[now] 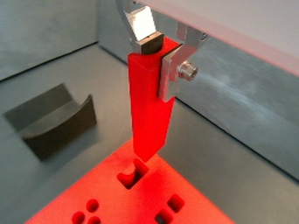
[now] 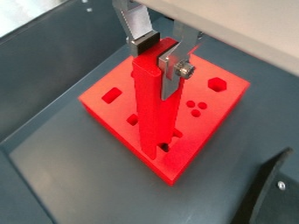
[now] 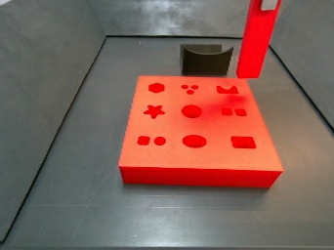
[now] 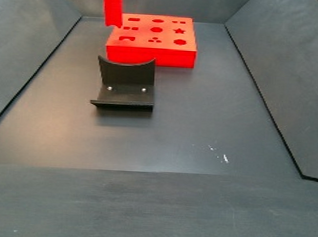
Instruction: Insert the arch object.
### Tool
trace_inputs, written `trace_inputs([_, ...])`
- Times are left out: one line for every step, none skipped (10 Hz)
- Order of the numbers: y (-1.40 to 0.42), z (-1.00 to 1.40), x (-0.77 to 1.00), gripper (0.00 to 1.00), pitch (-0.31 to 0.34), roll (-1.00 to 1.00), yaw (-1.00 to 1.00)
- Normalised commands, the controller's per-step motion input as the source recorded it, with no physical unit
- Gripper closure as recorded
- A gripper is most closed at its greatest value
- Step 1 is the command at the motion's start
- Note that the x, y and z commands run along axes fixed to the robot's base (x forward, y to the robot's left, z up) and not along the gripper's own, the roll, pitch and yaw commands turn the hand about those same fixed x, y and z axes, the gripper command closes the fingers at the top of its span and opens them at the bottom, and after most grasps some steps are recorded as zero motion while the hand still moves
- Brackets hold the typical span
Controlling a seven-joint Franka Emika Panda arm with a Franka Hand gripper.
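My gripper [image 1: 160,57] is shut on the top of a tall red arch piece [image 1: 149,109] and holds it upright. The silver fingers [image 2: 176,66] clamp its upper end in both wrist views. The piece's lower end hangs just over the arch-shaped hole [image 1: 131,175] near one edge of the red block [image 1: 105,197]. The block [image 2: 117,112] has several shaped holes in its top. In a side view the piece [image 3: 252,39] stands above the arch hole [image 3: 231,91] at the far right of the block [image 3: 196,174]. The gripper itself is cut off above both side views.
The dark fixture [image 3: 206,57] stands on the floor just behind the block. It also shows in a wrist view [image 1: 52,118] and in a side view [image 4: 124,84]. Grey walls enclose the floor [image 4: 187,162].
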Motion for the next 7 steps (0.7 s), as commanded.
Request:
trace_inputs([0.00,0.00,0.00,1.00,0.000,0.07,0.00])
trace_inputs([0.00,0.00,0.00,1.00,0.001,0.09,-0.01])
trace_inputs([0.00,0.00,0.00,1.00,0.074,0.03,-0.14])
trace_inputs([0.00,0.05,0.00,1.00,0.161,0.09,-0.23])
trace_inputs([0.00,0.11,0.00,1.00,0.234,0.23,-0.27])
trace_inputs([0.00,0.11,0.00,1.00,0.267,0.26,-0.26])
trace_inputs([-0.04,0.10,-0.09,1.00,0.290,0.24,-0.22])
